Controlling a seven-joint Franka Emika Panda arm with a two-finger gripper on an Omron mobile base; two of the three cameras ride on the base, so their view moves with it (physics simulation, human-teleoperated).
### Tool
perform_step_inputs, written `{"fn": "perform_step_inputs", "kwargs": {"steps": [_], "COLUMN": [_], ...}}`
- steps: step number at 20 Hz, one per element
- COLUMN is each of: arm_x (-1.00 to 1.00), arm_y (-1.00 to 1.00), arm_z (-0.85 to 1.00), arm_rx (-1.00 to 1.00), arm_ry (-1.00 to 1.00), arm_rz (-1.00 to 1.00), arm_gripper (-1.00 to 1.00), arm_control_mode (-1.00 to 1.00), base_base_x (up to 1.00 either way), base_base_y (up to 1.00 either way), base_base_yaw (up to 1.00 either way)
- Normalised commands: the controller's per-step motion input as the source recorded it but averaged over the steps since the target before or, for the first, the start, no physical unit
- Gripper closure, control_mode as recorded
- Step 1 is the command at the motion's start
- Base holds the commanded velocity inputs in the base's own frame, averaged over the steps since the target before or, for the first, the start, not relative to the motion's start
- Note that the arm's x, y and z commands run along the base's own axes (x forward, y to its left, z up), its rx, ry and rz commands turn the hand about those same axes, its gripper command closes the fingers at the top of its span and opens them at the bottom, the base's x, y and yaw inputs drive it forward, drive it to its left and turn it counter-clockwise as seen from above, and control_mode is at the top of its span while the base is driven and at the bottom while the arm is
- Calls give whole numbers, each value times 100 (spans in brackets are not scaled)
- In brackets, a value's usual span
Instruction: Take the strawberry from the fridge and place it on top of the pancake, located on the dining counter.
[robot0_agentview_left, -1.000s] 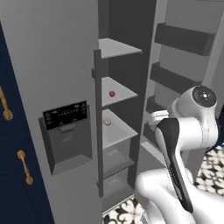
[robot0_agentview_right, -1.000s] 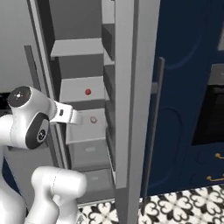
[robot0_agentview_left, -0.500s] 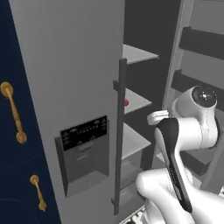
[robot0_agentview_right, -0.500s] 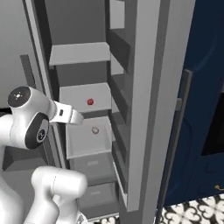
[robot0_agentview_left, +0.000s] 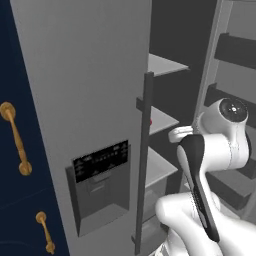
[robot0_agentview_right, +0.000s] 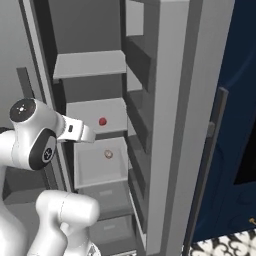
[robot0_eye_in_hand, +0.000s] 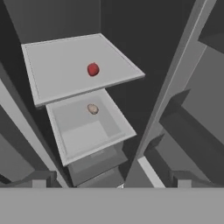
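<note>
The fridge (robot0_agentview_left: 95, 100) stands with its right door (robot0_agentview_right: 167, 125) swung open and its left door shut. The strawberry (robot0_eye_in_hand: 92, 109), a small red round item, lies on the middle grey shelf; in the right base view the strawberry (robot0_agentview_right: 108, 154) sits just right of my wrist. My gripper (robot0_eye_in_hand: 111, 183) is open, fingertips wide apart and holding nothing. It hangs in front of the shelves, well short of the strawberry. The pancake and the dining counter are out of view.
A tiny tan-pink lump rests on the shelf (robot0_agentview_right: 95, 112) below the strawberry. Drawers (robot0_agentview_right: 107, 200) sit below. The open door's bins (robot0_eye_in_hand: 197, 109) crowd the right side. Navy cabinets with gold handles (robot0_agentview_left: 15, 145) flank the fridge's left.
Both base views have shifted and the fridge looms larger, so the base has driven closer. The arm's pose and the open gripper look unchanged.
</note>
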Motion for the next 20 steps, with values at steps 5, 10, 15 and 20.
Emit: {"fn": "perform_step_inputs", "kwargs": {"steps": [5, 10, 15, 20], "arm_x": [0, 0, 0, 0], "arm_y": [0, 0, 0, 0], "arm_z": [0, 0, 0, 0], "arm_rx": [0, 0, 0, 0], "arm_ry": [0, 0, 0, 0], "arm_rz": [0, 0, 0, 0], "arm_gripper": [-100, -100, -100, -100], "arm_control_mode": [100, 100, 100, 100], "base_base_x": [55, 42, 53, 58], "base_base_y": [-8, -36, -2, 0], "base_base_yaw": [13, 21, 20, 24]}}
